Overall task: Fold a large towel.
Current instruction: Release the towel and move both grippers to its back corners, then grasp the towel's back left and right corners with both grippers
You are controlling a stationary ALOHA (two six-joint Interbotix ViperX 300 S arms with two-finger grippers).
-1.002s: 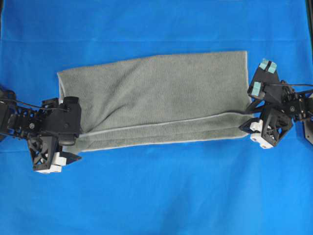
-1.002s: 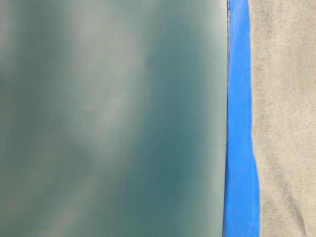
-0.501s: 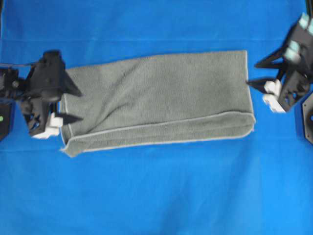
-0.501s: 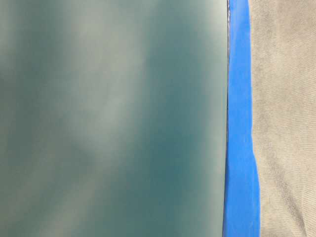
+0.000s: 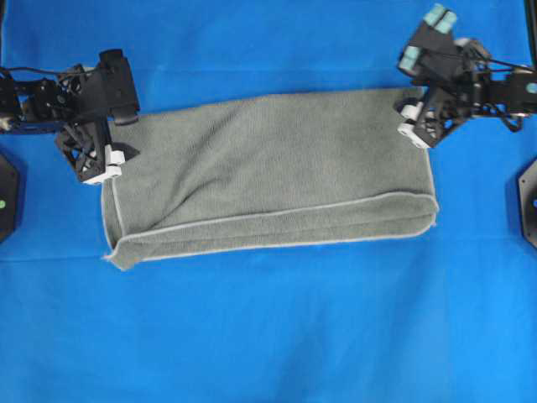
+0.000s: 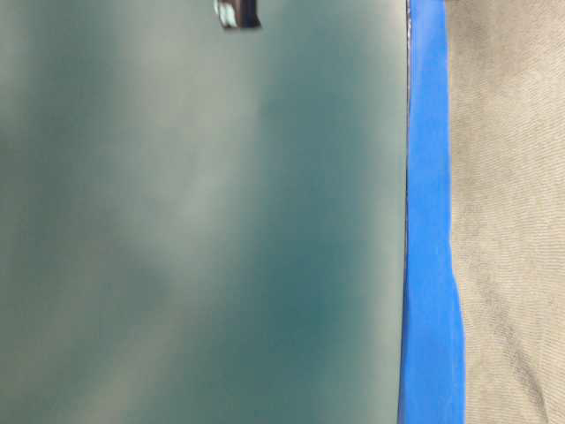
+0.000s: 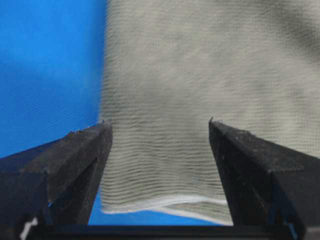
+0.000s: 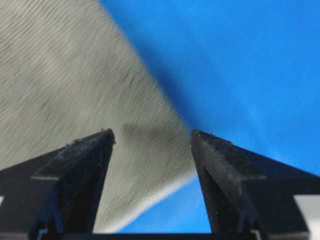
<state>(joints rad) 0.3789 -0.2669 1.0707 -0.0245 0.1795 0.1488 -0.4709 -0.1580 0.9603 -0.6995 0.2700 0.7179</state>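
The grey-green towel point(image 5: 268, 172) lies folded into a long strip on the blue covering, its pale hem running along the front layer. My left gripper point(image 5: 127, 136) is open over the towel's far left corner. In the left wrist view point(image 7: 160, 125) the corner and its hem point(image 7: 165, 202) lie between the spread jaws. My right gripper point(image 5: 404, 113) is open at the towel's far right corner. In the right wrist view point(image 8: 152, 134) the towel point(image 8: 75, 90) edge runs between the jaws. Neither gripper holds anything.
The blue table covering point(image 5: 268, 336) surrounds the towel. Black mounts sit at the left edge point(image 5: 5, 195) and the right edge point(image 5: 529, 201). In the table-level view the towel point(image 6: 512, 221) fills the right side and a blurred grey-green surface point(image 6: 194, 221) fills the left.
Both grippers have left the towel's front folded edge and moved to its far corners. The folded layer now lies flat and the towel has not shifted since.
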